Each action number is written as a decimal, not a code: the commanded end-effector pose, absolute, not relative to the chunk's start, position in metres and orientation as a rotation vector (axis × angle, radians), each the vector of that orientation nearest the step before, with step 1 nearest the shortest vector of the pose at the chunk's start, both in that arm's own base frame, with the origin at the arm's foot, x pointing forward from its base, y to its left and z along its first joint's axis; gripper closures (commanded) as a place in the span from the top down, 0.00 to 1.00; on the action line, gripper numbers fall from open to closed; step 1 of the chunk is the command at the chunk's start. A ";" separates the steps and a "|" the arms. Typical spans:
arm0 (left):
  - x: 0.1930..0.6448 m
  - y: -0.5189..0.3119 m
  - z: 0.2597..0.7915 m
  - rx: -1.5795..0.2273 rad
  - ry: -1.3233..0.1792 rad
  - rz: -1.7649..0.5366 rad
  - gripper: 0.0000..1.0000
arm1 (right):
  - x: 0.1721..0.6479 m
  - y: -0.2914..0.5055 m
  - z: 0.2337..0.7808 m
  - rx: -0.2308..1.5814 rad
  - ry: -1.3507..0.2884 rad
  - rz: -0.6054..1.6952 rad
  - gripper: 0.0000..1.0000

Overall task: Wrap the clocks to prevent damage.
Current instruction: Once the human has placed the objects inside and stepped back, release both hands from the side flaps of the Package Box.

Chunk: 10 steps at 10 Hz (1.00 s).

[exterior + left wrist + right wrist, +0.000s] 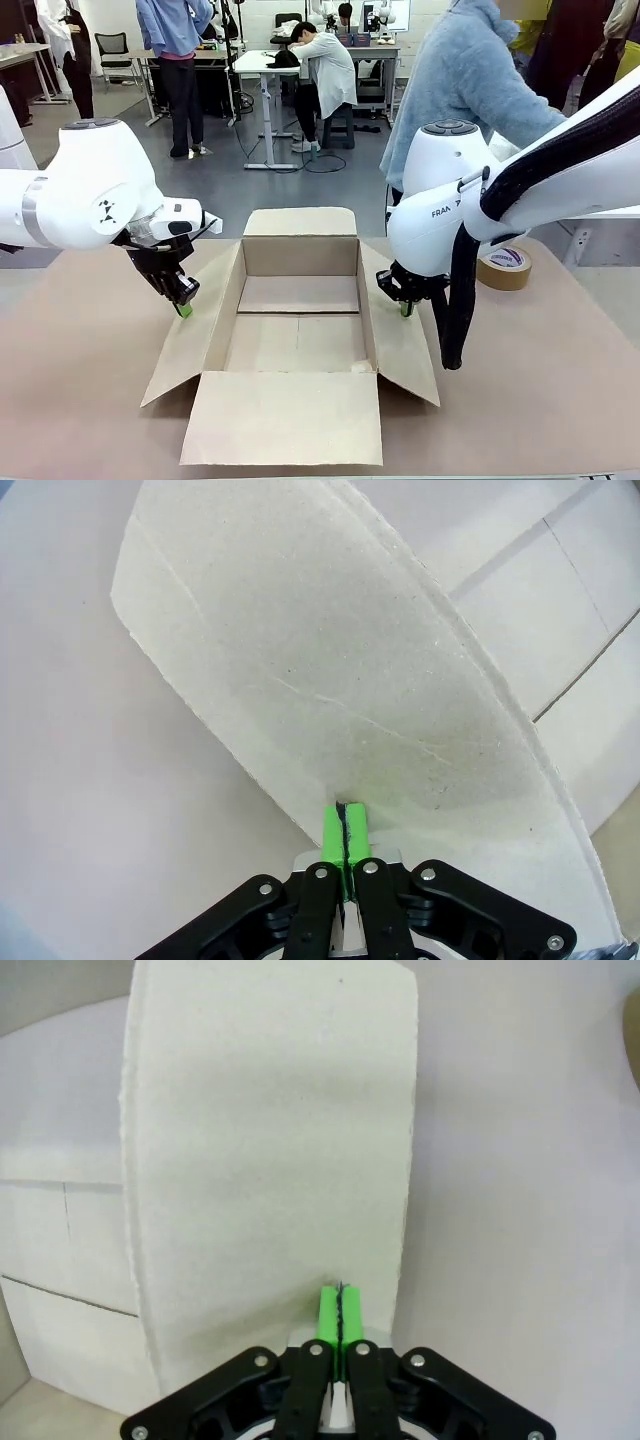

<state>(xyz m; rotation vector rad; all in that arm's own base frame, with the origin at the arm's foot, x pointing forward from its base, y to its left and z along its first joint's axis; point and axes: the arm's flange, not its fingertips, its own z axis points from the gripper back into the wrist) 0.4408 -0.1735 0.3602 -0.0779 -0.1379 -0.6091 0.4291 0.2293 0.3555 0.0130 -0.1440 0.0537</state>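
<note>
A brown cardboard carton (300, 222) stands open in the middle of the table, its four flaps spread and its inside bare. My left gripper (183, 308) is shut, its green tips down at the outer edge of the carton's left flap (190, 345). The left wrist view shows the shut gripper (344, 820) against that flap (330, 680). My right gripper (405, 308) is also shut, tips on the right flap (405, 350). In the right wrist view it (340, 1310) presses on the flap (270, 1140). Neither holds anything. The clocks are out of view.
A brown tape roll (504, 267) lies on the table at the back right, beside my right arm. A person in a light blue sweater (460, 90) stands at the far side. The table is covered in brown paper (80, 400).
</note>
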 end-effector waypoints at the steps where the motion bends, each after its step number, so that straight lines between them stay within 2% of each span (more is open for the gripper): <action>1: 0.440 -0.173 0.359 -0.077 -0.128 -0.611 0.00 | 0.428 0.230 0.354 -0.007 -0.152 0.036 0.01; 10: 0.440 -0.173 0.359 -0.077 -0.128 -0.611 0.00 | 0.428 0.230 0.354 -0.007 -0.152 0.036 0.01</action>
